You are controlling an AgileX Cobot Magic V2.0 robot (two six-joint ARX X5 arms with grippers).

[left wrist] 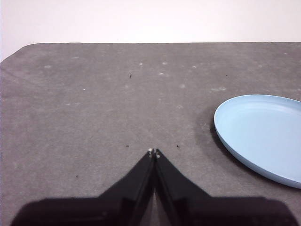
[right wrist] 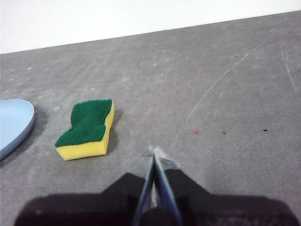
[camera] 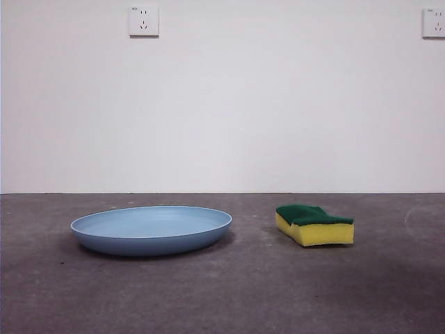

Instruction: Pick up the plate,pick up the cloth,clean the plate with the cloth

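Note:
The light-blue plate [camera: 151, 229] lies flat on the grey table, left of centre in the front view. The cloth, a yellow sponge with a dark green top [camera: 314, 224], lies flat to its right, apart from it. My left gripper [left wrist: 154, 152] is shut and empty, above bare table, with the plate [left wrist: 263, 134] off to one side of it. My right gripper [right wrist: 154, 151] is shut and empty, with the sponge [right wrist: 88, 128] a short way off and the plate's rim [right wrist: 14, 122] beyond it. Neither arm shows in the front view.
A white wall stands behind the table, with a socket [camera: 143, 21] at upper left and another [camera: 434, 22] at the upper right edge. The table's far edge [left wrist: 150, 43] shows in the left wrist view.

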